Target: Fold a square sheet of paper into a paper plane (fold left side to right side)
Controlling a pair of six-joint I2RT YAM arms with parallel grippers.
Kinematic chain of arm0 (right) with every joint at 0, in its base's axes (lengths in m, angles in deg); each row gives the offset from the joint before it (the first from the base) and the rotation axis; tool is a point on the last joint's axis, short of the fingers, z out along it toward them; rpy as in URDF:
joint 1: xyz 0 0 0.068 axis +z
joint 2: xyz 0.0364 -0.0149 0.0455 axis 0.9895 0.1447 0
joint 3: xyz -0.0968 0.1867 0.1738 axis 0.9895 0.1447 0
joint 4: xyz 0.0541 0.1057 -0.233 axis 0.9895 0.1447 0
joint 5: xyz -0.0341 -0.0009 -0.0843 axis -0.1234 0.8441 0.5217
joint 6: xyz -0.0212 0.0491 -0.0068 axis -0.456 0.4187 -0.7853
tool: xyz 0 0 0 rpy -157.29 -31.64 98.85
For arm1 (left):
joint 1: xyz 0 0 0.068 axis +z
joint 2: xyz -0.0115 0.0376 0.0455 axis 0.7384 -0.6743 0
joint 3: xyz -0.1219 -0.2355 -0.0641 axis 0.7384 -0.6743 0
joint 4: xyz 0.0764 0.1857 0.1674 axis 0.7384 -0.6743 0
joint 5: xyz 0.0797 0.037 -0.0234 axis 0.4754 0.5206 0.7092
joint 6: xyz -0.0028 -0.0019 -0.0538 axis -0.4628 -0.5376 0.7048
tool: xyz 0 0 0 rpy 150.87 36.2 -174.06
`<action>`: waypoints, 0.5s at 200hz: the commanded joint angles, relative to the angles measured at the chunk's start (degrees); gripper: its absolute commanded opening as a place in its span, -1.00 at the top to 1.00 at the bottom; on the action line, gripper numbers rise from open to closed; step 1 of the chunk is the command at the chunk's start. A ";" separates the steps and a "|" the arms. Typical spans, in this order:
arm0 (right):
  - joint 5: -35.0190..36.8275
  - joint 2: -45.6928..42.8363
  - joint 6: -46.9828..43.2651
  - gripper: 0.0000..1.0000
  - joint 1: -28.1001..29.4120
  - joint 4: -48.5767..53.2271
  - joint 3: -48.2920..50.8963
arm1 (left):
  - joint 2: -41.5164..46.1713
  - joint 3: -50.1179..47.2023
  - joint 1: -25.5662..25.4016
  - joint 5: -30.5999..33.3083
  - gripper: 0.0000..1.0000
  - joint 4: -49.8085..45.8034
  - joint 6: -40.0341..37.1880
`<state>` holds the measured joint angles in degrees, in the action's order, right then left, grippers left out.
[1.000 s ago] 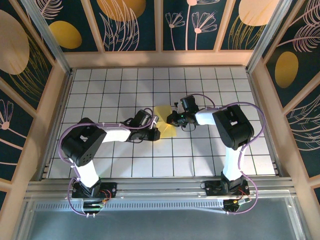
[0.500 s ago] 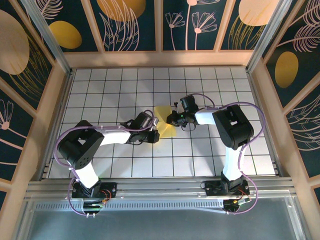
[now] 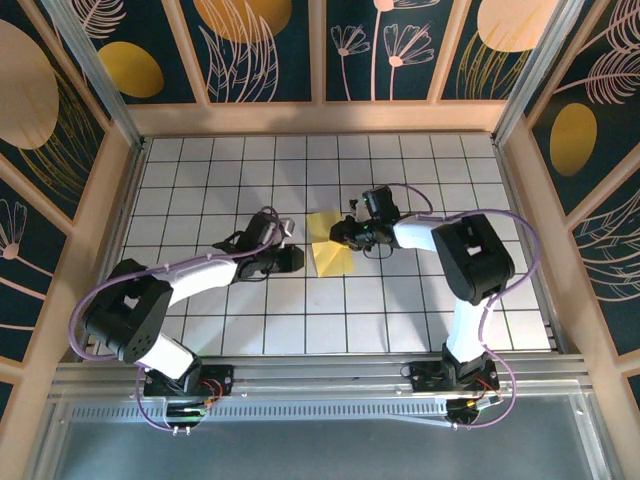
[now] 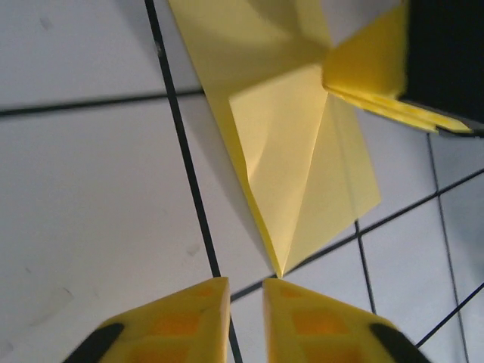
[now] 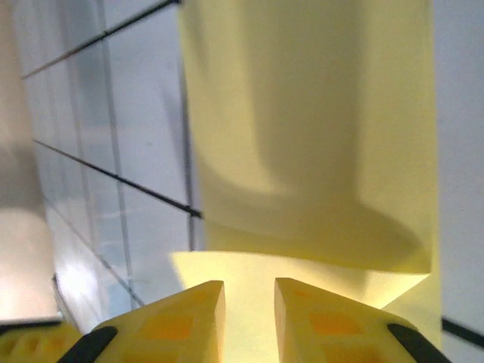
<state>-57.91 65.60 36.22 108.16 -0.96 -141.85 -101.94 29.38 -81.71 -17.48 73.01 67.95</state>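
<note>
On the table (image 3: 200, 160) lies one folded sheet (image 3: 332, 262).

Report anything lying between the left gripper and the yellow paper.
Nothing visible does. Bare white table is all that separates the left gripper from the near tip of the paper, just ahead of it.

We hold both arms bent inward, our left gripper (image 3: 296, 258) facing our right gripper (image 3: 337, 233), each with jaws narrowly parted.
</note>
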 commanded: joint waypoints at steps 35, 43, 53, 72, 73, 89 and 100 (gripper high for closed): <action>4.75 -10.57 -3.50 0.06 -3.75 -0.06 5.44 | -5.55 2.41 5.62 -10.47 0.25 10.05 5.30; 4.62 -11.39 -3.79 -0.01 -4.32 -0.63 6.75 | -7.54 4.19 5.63 -10.63 0.24 9.55 4.59; 4.26 -12.60 -3.61 -0.09 -4.85 -2.34 8.89 | -9.82 6.16 5.66 -11.52 0.24 9.48 3.81; 3.59 -14.83 -2.30 -0.29 -5.60 -6.13 13.02 | -14.77 8.97 5.79 -13.01 0.24 10.02 3.15; 3.57 -14.92 -2.23 -0.29 -5.63 -6.26 13.20 | -15.03 9.10 5.75 -13.17 0.24 10.06 3.11; 3.38 -16.16 -1.80 -0.33 -5.97 -7.70 15.44 | -18.18 11.30 5.64 -14.21 0.28 9.63 2.22; 3.45 -16.50 -2.01 -0.32 -6.08 -7.72 16.29 | -20.12 12.24 5.72 -14.89 0.34 9.26 1.40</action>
<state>-54.50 51.59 34.10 102.61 -5.16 -127.60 -118.35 38.87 -76.09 -28.65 81.25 71.49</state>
